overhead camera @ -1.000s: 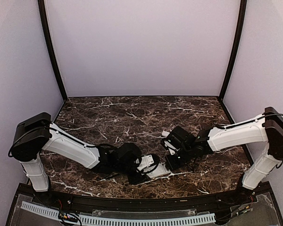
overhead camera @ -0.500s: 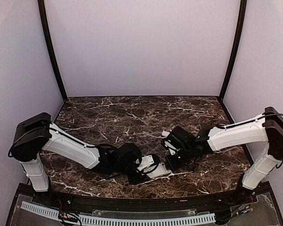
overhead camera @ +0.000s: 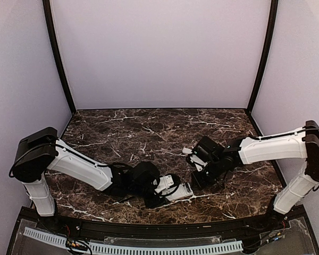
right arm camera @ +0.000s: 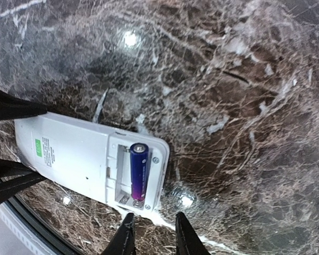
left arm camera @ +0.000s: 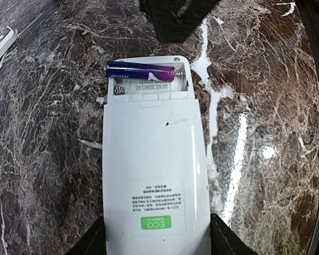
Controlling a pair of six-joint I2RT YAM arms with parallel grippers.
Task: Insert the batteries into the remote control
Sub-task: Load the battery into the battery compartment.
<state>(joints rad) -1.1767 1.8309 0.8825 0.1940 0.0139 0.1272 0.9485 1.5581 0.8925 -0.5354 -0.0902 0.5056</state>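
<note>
The remote control (left arm camera: 154,170) lies back side up on the marble, white, with a green sticker and its battery bay uncovered. My left gripper (left arm camera: 157,241) is shut on its near end, one dark finger on each long side. One bluish-purple battery (left arm camera: 141,73) lies in the far slot of the bay; the slot beside it holds nothing. In the right wrist view the same battery (right arm camera: 140,170) sits in the remote control (right arm camera: 74,156). My right gripper (right arm camera: 153,234) hovers just off that end, open by a small gap, nothing between its fingers. From above, the remote control (overhead camera: 179,191) lies between both grippers.
A small flat white piece (left arm camera: 2,45) lies on the marble at the far left of the left wrist view; the top view has a white piece (overhead camera: 187,151) beside the right wrist. The table's black front rim (overhead camera: 159,229) runs close in front of the remote.
My right gripper's jaws have parted and it has drawn back a little up and right from the remote's end. The left arm and remote have stayed put.
</note>
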